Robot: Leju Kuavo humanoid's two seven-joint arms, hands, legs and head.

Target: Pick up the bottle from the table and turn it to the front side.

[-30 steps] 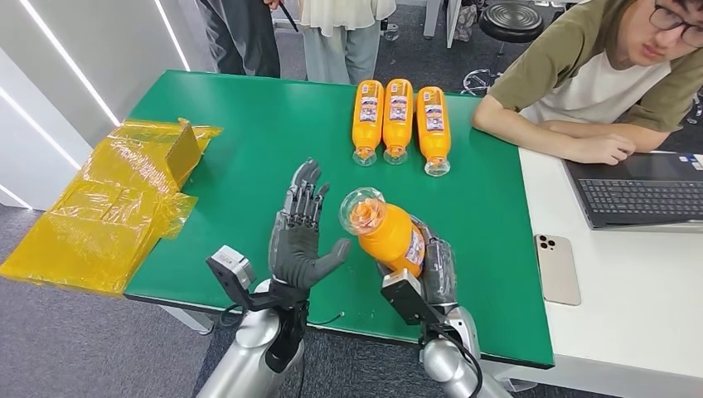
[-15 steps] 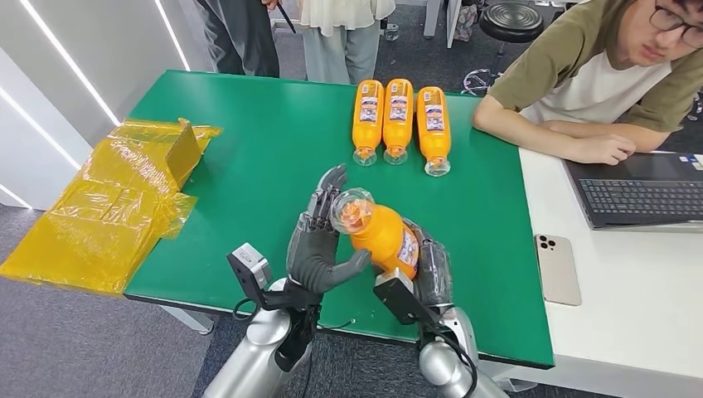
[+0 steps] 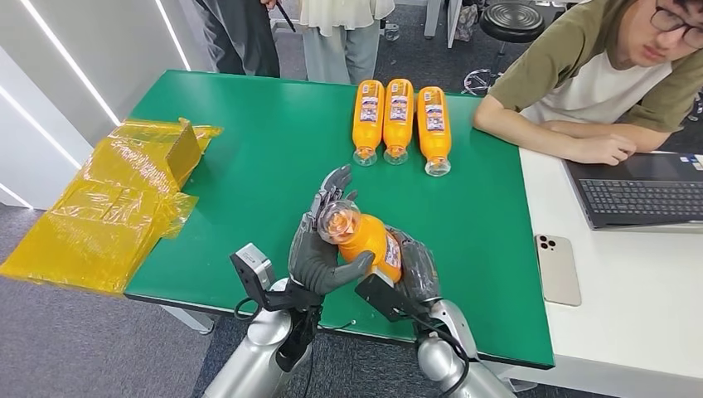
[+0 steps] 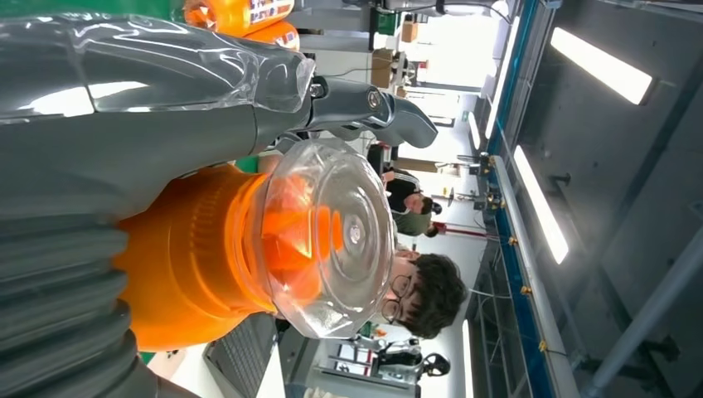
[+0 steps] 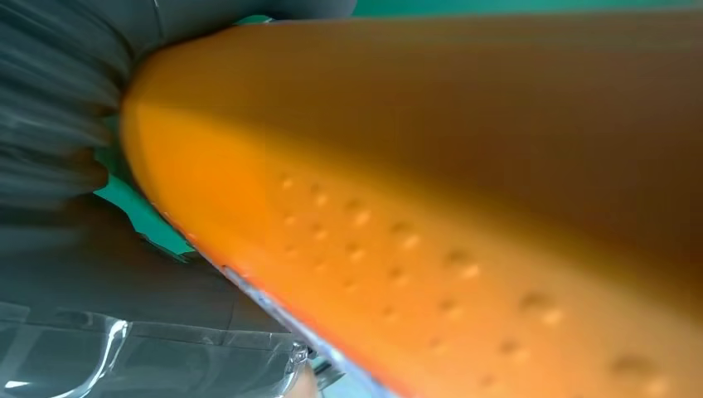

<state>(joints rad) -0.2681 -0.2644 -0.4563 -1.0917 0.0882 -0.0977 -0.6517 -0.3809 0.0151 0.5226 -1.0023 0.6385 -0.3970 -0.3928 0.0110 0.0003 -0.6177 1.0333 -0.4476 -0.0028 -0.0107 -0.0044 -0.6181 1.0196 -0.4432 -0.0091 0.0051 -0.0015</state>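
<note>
An orange bottle (image 3: 367, 239) with a clear domed cap is held above the green table (image 3: 249, 149) near its front edge, cap pointing toward me and to the left. My right hand (image 3: 414, 269) grips its body from below and the right. My left hand (image 3: 317, 249) closes on the cap end, fingers (image 3: 333, 186) behind the cap and thumb under the neck. In the left wrist view the bottle (image 4: 207, 257) lies against the left hand (image 4: 124, 124). Up close in the right wrist view, the bottle (image 5: 456, 166) sits in the right hand (image 5: 50, 124).
Three more orange bottles (image 3: 398, 120) lie side by side at the table's far edge. A seated person (image 3: 597, 75) leans on the right, beside a laptop (image 3: 647, 191) and a phone (image 3: 557, 267) on a white table. Yellow plastic wrapping (image 3: 116, 207) hangs off the left edge.
My left hand moved right from beside the bottle and closed around its cap end. My right hand carried the bottle a little left and lower.
</note>
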